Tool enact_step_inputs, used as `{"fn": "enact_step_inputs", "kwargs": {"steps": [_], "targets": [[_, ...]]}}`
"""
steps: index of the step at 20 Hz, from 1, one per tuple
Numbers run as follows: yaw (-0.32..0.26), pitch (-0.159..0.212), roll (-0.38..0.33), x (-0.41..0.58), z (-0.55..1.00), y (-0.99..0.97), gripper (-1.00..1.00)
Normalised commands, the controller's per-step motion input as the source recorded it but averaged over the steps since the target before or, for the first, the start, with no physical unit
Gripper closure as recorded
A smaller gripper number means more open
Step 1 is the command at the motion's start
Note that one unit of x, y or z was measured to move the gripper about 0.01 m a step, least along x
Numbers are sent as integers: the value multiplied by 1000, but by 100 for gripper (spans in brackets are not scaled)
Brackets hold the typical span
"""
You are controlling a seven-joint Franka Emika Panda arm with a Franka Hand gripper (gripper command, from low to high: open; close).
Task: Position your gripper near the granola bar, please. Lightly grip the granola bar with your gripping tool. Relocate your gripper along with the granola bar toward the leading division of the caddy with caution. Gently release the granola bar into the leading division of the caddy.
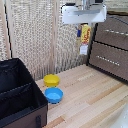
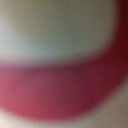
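A pale wooden tabletop (image 1: 95, 95) stands before a slatted wall, with a brown dresser (image 1: 112, 47) beside it. High above the table, to the right of the yellow bowl (image 1: 51, 80), the tool (image 1: 84, 24) grips the granola bar (image 1: 85, 39), hanging upright. The caddy (image 1: 17, 95) is cut off. The wrist view is only a red-and-grey blur.

So the tool (image 1: 84, 26) is way up high near the exterior view's top edge, pointing straight down. It's clamped on something hanging below it. Wrist view's just blur.

One granola bar (image 1: 85, 38), two bowls, yellow (image 1: 51, 80) and blue (image 1: 53, 95), one caddy (image 1: 20, 100), one dresser (image 1: 110, 47)
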Motion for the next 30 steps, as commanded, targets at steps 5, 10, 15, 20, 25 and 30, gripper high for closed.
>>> {"fn": "enact_step_inputs", "kwargs": {"steps": [5, 10, 15, 20, 25, 30], "targets": [[-171, 10, 7, 0, 0, 632, 100], [-138, 0, 0, 0, 72, 720, 100], [-133, 0, 0, 0, 81, 742, 100], [-133, 0, 0, 0, 75, 754, 100], [-140, 0, -1, 0, 27, 760, 100], [-151, -1, -8, 0, 52, 742, 100]]}}
